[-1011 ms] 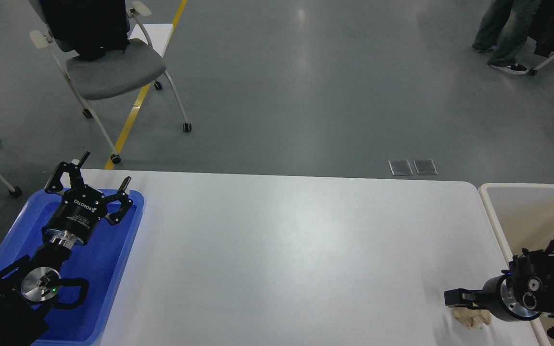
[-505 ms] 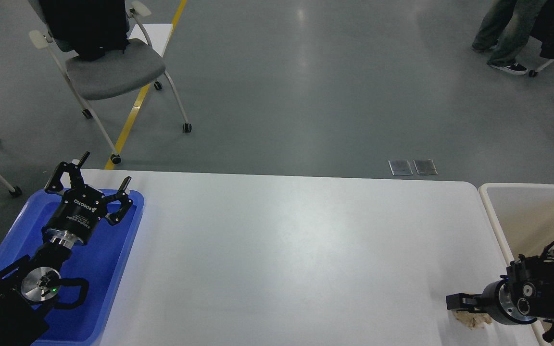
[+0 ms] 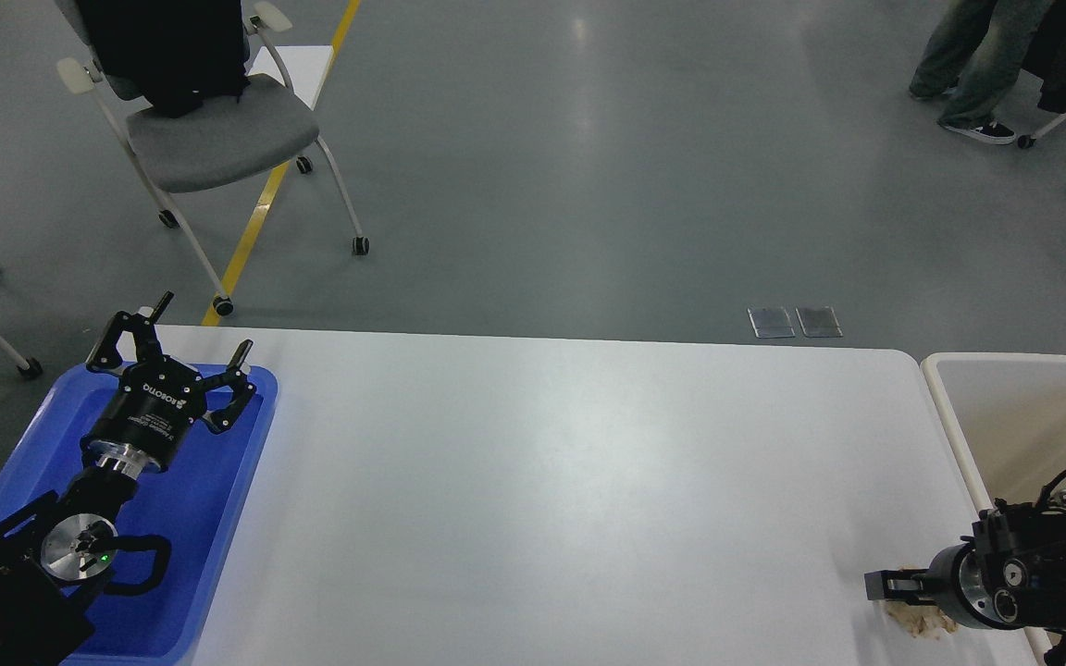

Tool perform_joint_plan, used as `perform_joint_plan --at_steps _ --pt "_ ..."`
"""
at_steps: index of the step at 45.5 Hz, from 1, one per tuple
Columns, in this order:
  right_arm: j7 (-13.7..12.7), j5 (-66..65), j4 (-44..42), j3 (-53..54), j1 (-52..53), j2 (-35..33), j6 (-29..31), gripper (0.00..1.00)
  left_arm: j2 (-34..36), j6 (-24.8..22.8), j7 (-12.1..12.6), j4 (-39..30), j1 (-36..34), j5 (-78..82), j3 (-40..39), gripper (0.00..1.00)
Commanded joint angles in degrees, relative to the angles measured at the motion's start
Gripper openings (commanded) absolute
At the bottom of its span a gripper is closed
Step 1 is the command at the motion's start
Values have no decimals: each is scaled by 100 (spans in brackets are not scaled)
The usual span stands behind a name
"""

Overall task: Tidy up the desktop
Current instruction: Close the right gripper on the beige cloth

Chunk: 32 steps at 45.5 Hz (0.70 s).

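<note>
The white desktop point(image 3: 542, 499) fills the middle of the head view. My left gripper point(image 3: 189, 340) is open and empty, hanging over the far end of the blue tray point(image 3: 218, 527) at the desktop's left edge. My right gripper point(image 3: 877, 585) is low at the near right corner and points left. It is seen side-on and dark, so its fingers cannot be told apart. A small crumpled beige scrap point(image 3: 923, 622) lies on the desktop right under it, partly hidden by the gripper body. Whether the scrap is held cannot be told.
A beige open-topped bin point(image 3: 1005, 407) stands against the desktop's right edge, beside my right arm. A grey wheeled chair point(image 3: 209, 139) stands on the floor beyond the far left corner. A person's legs point(image 3: 968, 65) are at the far right.
My right gripper has moved a little toward the near edge and to the right. The beige scrap has shifted the same way under it. The left arm has not moved.
</note>
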Motion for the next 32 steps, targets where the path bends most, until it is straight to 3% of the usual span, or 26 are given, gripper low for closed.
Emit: perform_joint_plan --at_steps 1,4,6,22,32 --pt "-6 -322 10 -21 -30 0 -145 60 0 0 0 1 0 0 0 99" --pt "-15 -322 53 -30 -38 -9 -84 39 0 0 0 1 0 0 0 99" --pt "-6 -313 124 -109 -30 -27 -49 0 0 0 0 1 0 0 -9 99" --pt "-6 -270 247 -347 216 -62 -58 0 0 0 0 1 0 0 -9 99" --pt "-15 -261 1160 -645 1182 -510 21 0 0 0 0 -8 0 0 -17 99"
